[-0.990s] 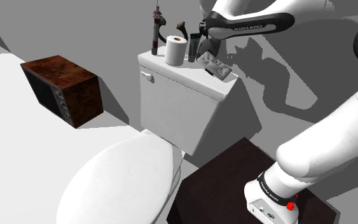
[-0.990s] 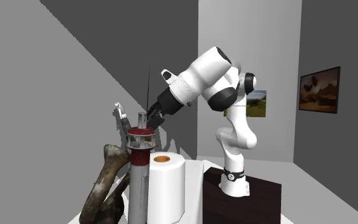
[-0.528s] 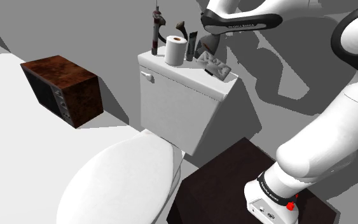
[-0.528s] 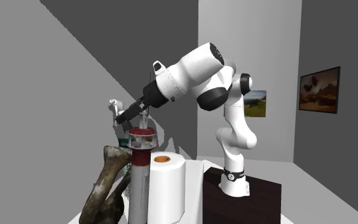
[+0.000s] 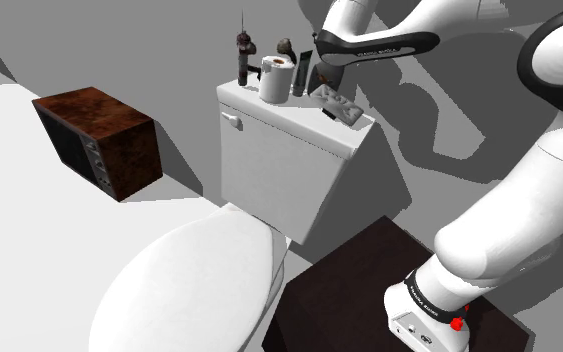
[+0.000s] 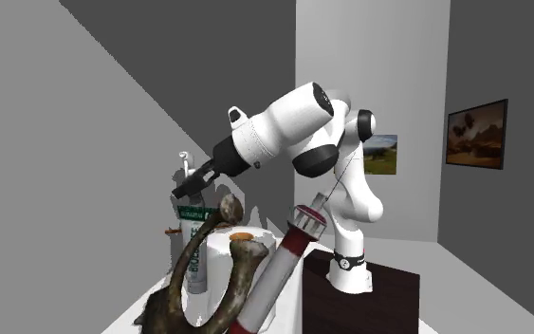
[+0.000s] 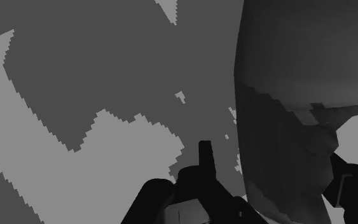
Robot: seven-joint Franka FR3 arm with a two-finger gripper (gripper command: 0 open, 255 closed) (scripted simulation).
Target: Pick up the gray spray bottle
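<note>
Shoulder view, left to right along the white toilet tank lid: a dark reddish tube with a thin needle tip near the left back corner, a white toilet-paper roll, a brown bone-shaped piece behind it, then the gray spray bottle upright near the back edge. At the lid's right end lies a shallow grey compartment tray; I cannot make out what sits in its cells. My black two-finger gripper is level with the bottle's neck. In the wrist view its fingers stand apart with the bottle's body between them and a gap beside one finger, so I judge nothing is clamped. The reach looks done; closing and lifting remain.
</note>
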